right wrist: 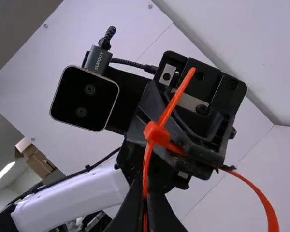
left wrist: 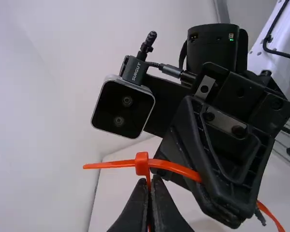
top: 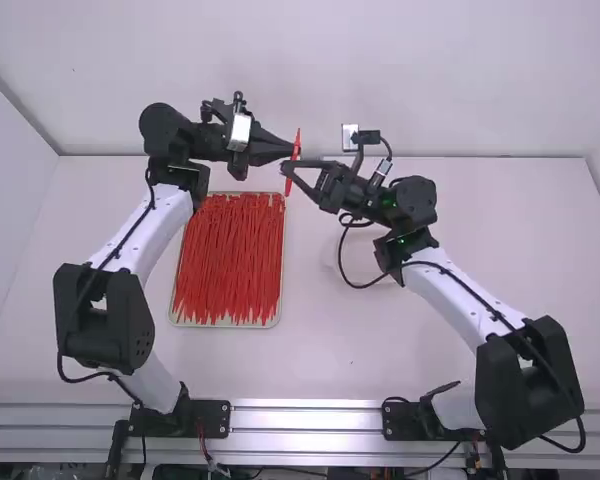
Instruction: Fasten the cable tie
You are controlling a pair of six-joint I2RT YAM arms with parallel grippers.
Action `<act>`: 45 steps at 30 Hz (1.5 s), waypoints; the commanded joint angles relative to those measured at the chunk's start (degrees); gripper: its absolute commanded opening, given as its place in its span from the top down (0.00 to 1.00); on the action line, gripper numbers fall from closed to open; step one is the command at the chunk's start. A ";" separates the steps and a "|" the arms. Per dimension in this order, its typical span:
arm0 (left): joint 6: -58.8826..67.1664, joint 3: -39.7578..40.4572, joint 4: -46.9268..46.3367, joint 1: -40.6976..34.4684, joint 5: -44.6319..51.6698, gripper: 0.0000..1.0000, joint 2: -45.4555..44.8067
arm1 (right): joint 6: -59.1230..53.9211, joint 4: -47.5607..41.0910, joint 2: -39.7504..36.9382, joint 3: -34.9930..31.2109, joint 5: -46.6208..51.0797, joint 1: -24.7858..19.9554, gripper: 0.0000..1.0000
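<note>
A red cable tie [top: 297, 148] hangs in the air over the back of the table, held between both grippers. My left gripper [top: 283, 152] comes from the left and my right gripper [top: 306, 180] from the right, and they meet tip to tip. In the left wrist view my left gripper [left wrist: 148, 182] is shut on the strap just under the tie's head [left wrist: 141, 163], and the other part of the tie runs sideways into the right gripper's fingers [left wrist: 210, 193]. In the right wrist view my right gripper [right wrist: 145, 188] is shut on the strap below the head [right wrist: 154, 131].
A shallow tray [top: 226, 325] with a pile of a great many red cable ties [top: 230, 255] lies on the white table under and in front of the left gripper. The right arm's black cable [top: 345, 265] loops down in the air over the table near the middle.
</note>
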 commanded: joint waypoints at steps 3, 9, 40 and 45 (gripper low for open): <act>1.75 -0.31 0.44 -0.90 2.14 0.99 0.26 | -0.52 0.50 0.13 0.87 1.55 -2.08 1.00; 8.46 -1.16 1.18 -1.22 2.16 0.99 0.26 | 1.29 1.70 0.13 0.87 -0.11 -3.45 1.00; -19.67 -8.55 23.10 -0.11 -4.39 0.98 0.26 | -0.46 -2.86 0.13 2.69 -3.69 -7.26 0.48; -26.03 -8.55 23.30 -0.13 -2.58 0.98 0.26 | -0.42 -2.86 0.13 2.69 -3.48 -8.55 0.36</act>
